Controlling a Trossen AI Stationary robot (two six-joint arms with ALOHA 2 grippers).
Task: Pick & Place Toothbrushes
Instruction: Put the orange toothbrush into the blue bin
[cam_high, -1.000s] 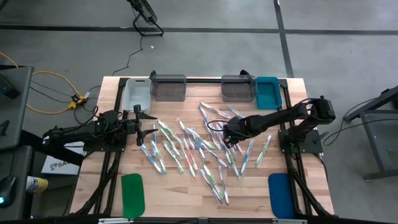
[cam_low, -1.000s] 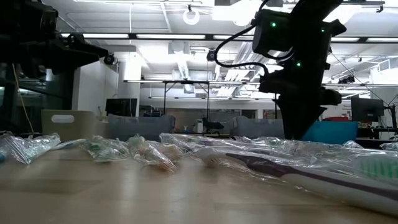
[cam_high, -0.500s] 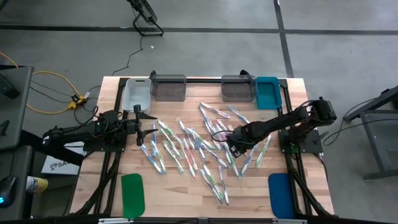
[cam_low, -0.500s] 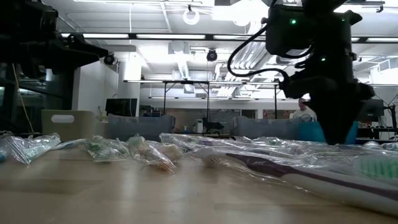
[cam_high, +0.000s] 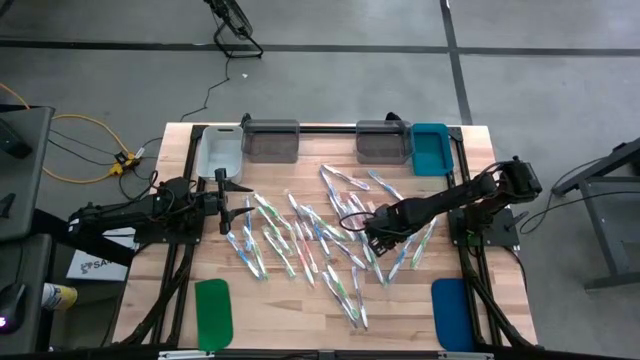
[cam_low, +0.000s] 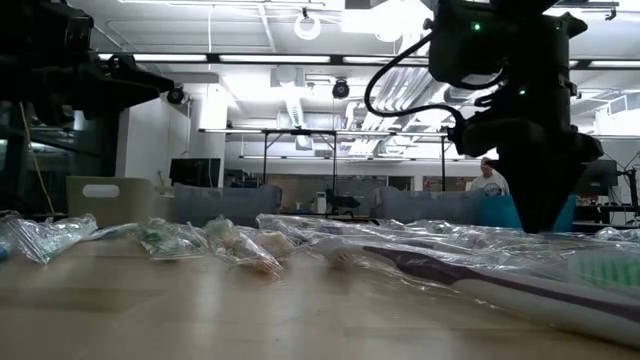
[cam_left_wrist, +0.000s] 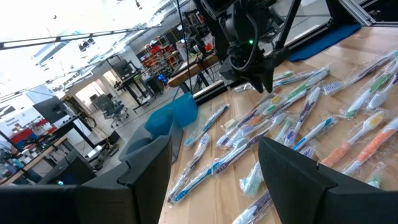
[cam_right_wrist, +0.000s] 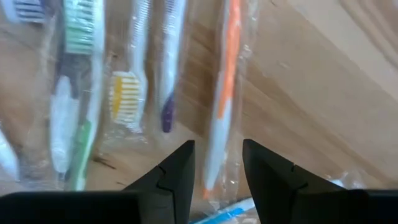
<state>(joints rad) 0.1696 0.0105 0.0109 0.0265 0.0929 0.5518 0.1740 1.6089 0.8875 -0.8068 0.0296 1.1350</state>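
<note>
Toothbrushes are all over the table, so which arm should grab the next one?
The right. Its claw is down among the toothbrushes, open astride an orange-and-white one. The left claw waits open at the pile's edge, raised off the table.

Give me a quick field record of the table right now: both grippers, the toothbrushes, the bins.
right gripper: low over the pile, open, orange-handled toothbrush lined up between its fingers, nothing held
left gripper: open, waiting at the left edge of the pile
toothbrushes: wrapped, scattered across the table's middle
bins: four along the far edge; contents not discernible
</note>
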